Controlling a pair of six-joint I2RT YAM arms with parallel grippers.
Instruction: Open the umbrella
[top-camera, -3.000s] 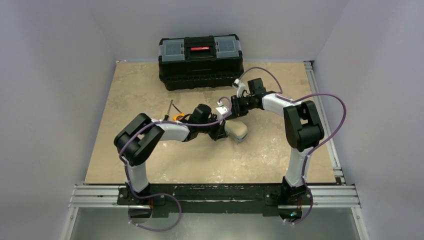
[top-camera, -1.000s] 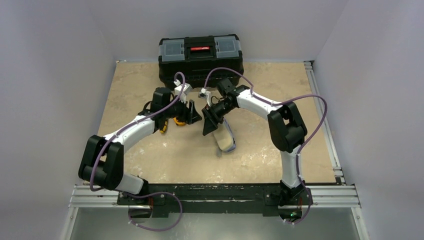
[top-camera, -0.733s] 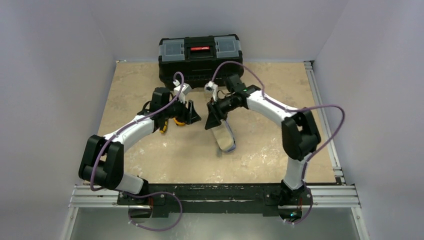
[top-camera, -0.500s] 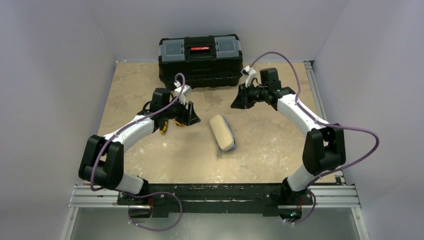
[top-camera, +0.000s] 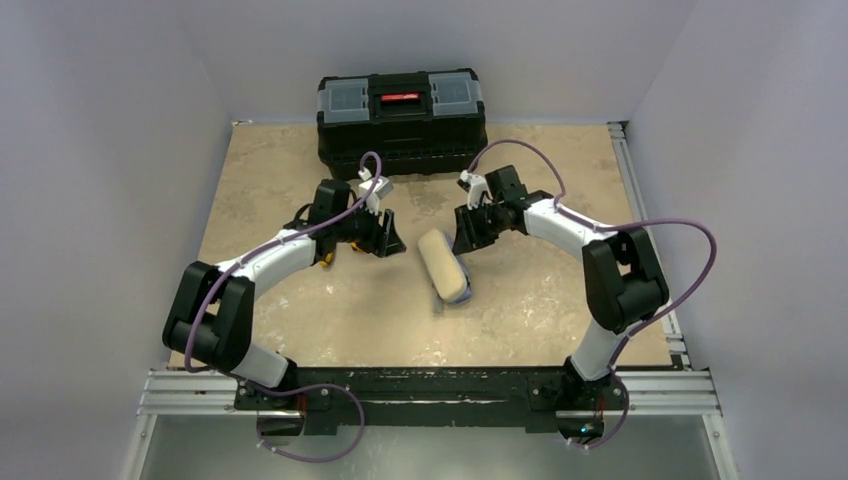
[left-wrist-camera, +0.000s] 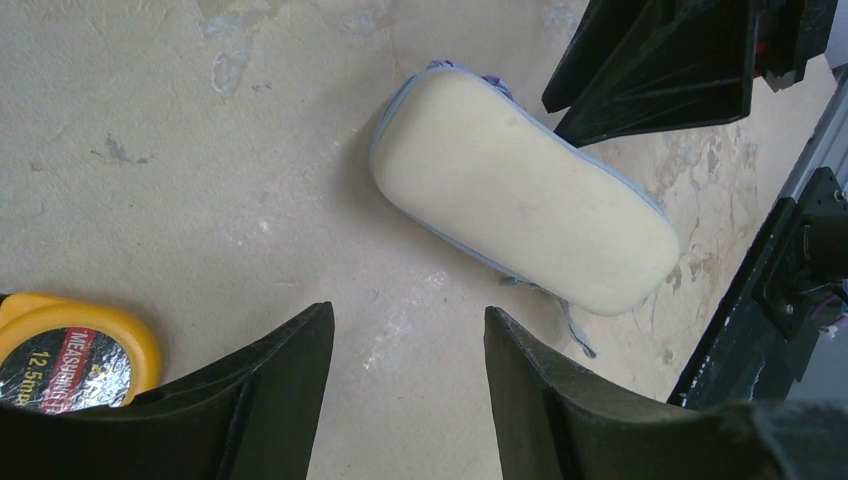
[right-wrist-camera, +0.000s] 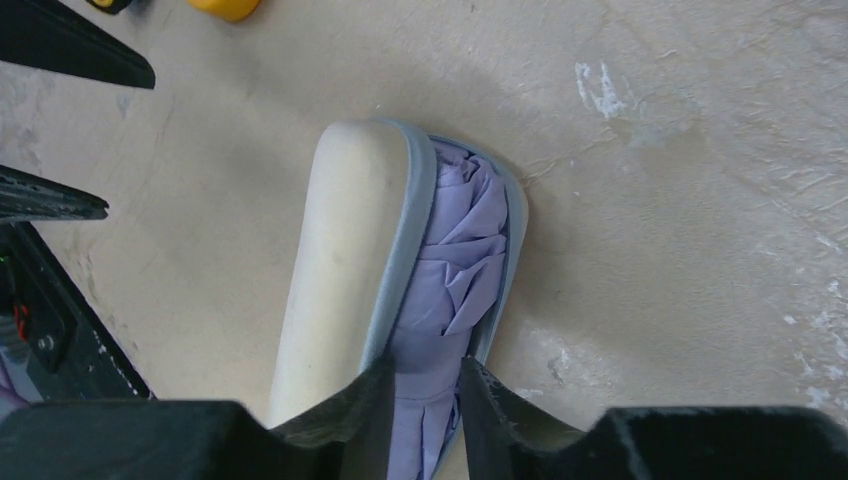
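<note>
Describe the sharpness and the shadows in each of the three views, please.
Top external: even light, no glare, a faint shadow beside the umbrella. Left wrist: umbrella sharp, the left pincer dark, without detail, at the bottom edge. Right wrist: its lavender folds crisp, the right pincer dark and soft.

Left arm (top-camera: 272, 258), right arm (top-camera: 566, 222): white link shells, bulky black joint housings. Purple cable (top-camera: 692, 232) looped along each arm, base to wrist. Small white camera module (top-camera: 371, 188) on each wrist. Left gripper (left-wrist-camera: 405, 314): matte black wedge fingers (left-wrist-camera: 275, 392), tapered tips. Bases on black plate (top-camera: 420, 392)
</note>
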